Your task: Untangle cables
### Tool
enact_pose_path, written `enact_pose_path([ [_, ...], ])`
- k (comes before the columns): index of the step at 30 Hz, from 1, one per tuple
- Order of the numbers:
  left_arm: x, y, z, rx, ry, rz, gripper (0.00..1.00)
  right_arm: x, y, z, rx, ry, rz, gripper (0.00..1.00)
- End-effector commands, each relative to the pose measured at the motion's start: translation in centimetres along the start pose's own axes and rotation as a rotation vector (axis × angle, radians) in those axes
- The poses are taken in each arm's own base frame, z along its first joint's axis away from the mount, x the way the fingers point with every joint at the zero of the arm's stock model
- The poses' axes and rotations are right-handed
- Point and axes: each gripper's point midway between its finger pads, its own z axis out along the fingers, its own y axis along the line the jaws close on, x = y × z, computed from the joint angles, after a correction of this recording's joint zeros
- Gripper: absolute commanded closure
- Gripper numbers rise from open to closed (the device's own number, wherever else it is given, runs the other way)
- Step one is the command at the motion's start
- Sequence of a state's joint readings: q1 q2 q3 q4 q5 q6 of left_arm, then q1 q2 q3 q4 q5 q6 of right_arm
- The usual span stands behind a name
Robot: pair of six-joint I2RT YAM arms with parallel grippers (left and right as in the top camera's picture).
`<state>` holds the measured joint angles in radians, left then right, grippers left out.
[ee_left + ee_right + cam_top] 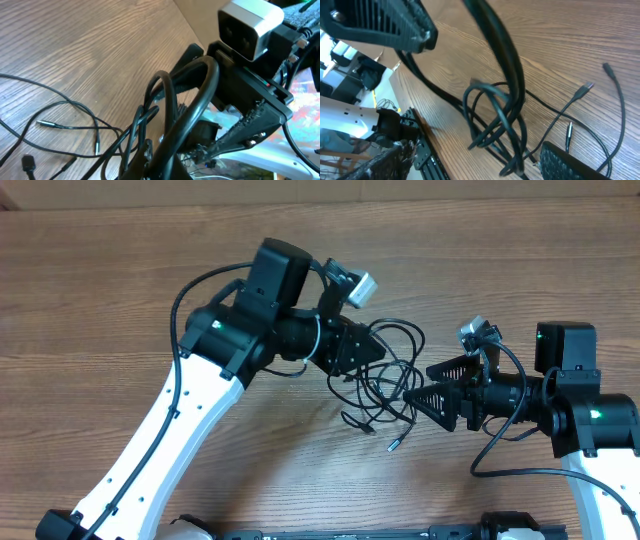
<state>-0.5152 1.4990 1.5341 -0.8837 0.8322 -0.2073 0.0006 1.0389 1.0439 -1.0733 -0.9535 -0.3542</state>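
- Cables (388, 380): one loose black tangle above mid-counter (120, 290), directly between the two grippers.
- Left gripper (374, 350): seen from overhead as a single narrow wedge, clamped on the tangle's left edge; its tips not made out in the left wrist view.
- In the left wrist view: two thick loops arched up off the counter, close before the camera; thinner strands hanging farther off.
- Right gripper (417, 380): spread wide, holding nothing; tips right at the tangle's right edge.
- In the right wrist view: fingers (385, 22) at top left and bottom right of frame, well apart; one raised strand crossing the gap between them, contact with either finger not determinable.
- Beneath that strand: knotted loops hanging above the counter.
- Plugs (393, 445): silver-tipped ends dangling loose above the counter at the near side of the tangle, apart from both grippers.
- Right wrist camera (250, 27): visible in the left wrist view, beyond the arched loops.
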Motion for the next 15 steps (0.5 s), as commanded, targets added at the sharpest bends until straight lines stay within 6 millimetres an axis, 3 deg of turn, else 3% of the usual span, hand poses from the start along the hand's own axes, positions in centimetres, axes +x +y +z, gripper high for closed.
enact_pose_path([
  [1, -0.5, -1.3, -0.9, 0.010, -0.030, 0.027, 0.96, -0.1, -0.1, -0.1, 0.012, -0.002, -0.022, 0.24],
  [6, -1.2, -1.5, -0.9, 0.020, -0.057, -0.028, 0.96, 0.1, -0.1, -0.1, 0.009, 0.004, -0.012, 0.29],
  [15, -2.2, -2.6, -0.5, 0.049, -0.089, -0.019, 0.96, 0.0, 0.6, -0.1, -0.025, -0.003, -0.011, 0.30],
])
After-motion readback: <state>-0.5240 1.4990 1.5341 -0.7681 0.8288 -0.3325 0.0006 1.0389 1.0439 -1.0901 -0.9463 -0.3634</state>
